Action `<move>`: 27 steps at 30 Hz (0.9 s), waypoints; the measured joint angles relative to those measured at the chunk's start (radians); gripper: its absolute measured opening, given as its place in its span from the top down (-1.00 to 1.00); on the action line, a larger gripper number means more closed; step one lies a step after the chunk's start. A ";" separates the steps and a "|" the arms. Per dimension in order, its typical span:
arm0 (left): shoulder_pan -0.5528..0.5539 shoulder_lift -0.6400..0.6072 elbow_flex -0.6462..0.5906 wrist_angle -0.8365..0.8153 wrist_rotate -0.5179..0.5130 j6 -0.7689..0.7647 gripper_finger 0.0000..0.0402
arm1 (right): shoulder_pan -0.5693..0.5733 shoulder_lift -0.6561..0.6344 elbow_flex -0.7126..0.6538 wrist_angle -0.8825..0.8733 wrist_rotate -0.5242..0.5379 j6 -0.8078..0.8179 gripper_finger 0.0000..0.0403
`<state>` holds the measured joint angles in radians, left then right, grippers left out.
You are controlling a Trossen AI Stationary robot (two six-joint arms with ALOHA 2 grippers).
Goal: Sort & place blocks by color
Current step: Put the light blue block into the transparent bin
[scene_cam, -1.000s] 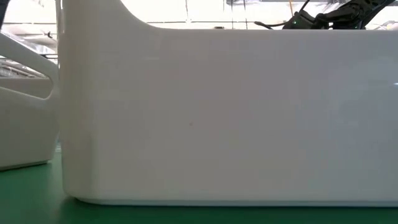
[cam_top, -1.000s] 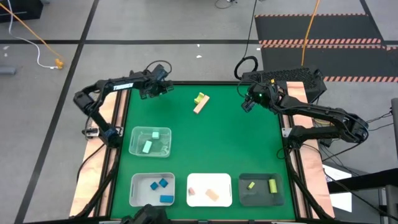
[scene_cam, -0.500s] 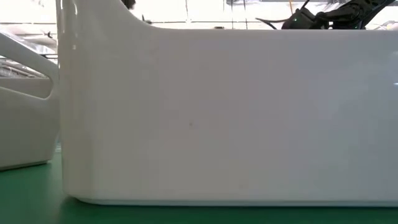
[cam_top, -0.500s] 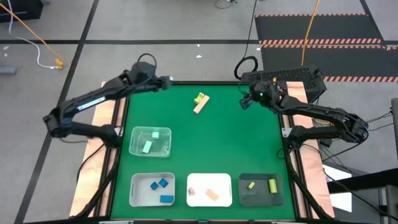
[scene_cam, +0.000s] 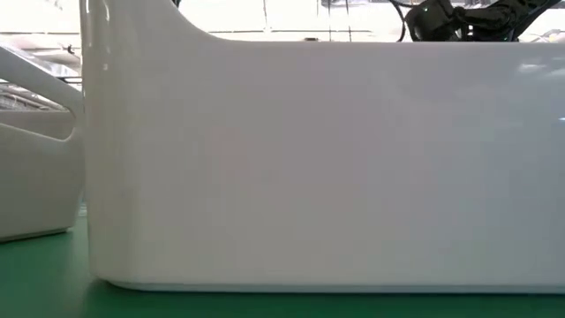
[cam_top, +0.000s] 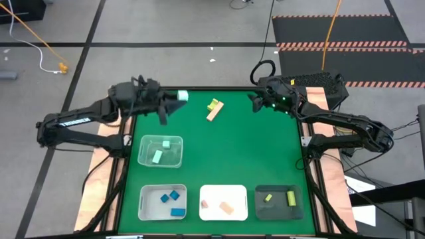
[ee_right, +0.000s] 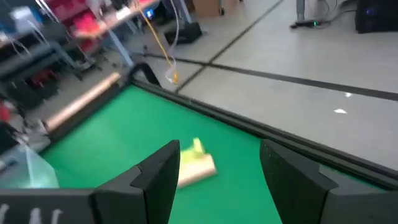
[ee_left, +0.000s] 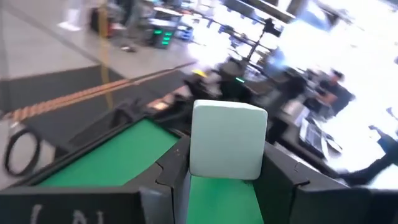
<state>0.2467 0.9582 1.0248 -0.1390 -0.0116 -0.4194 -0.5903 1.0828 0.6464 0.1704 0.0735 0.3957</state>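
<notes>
left gripper (cam_top: 178, 99) closed on a mint block (cam_top: 182, 97), over the far-left table (cam_top: 252, 153); left wrist view shows the block pinched between both fingers (ee_left: 171, 168). right gripper (cam_top: 253, 100) at far right, jaws spread wide and empty in the right wrist view, facing a tan bar (cam_top: 214, 112) with a yellow-green block (cam_top: 213, 104) touching it at far centre. clear tray (cam_top: 161, 151) at left holds mint blocks; near row: pale tray (cam_top: 162, 202) with blue blocks, white tray (cam_top: 223, 201) with tan ones, dark tray (cam_top: 279, 202) with yellow-green ones. low view shows mostly a white tray wall up close.
</notes>
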 joint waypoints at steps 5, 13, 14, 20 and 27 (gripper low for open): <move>-0.131 -0.012 0.001 -0.064 0.041 0.047 0.34 | 0.041 0.000 0.000 0.079 -0.027 0.090 -0.05; -0.328 -0.013 0.001 -0.626 0.019 -0.330 0.34 | 0.211 0.001 0.000 0.110 -0.094 0.151 -0.05; -0.355 -0.006 0.001 -0.690 0.003 -0.378 0.34 | 0.236 0.001 0.000 0.110 -0.079 0.157 -0.05; -0.474 0.065 0.000 -1.048 -0.114 -0.696 0.34 | 0.361 0.001 0.000 0.109 0.046 0.139 -0.05; -0.537 0.202 0.000 -1.151 -0.129 -0.791 0.34 | 0.415 0.001 0.000 0.109 0.114 0.109 -0.05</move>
<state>-0.2903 1.1604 1.0248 -1.2898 -0.1404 -1.2100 -0.1748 1.0836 0.6464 0.2798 0.1875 0.5046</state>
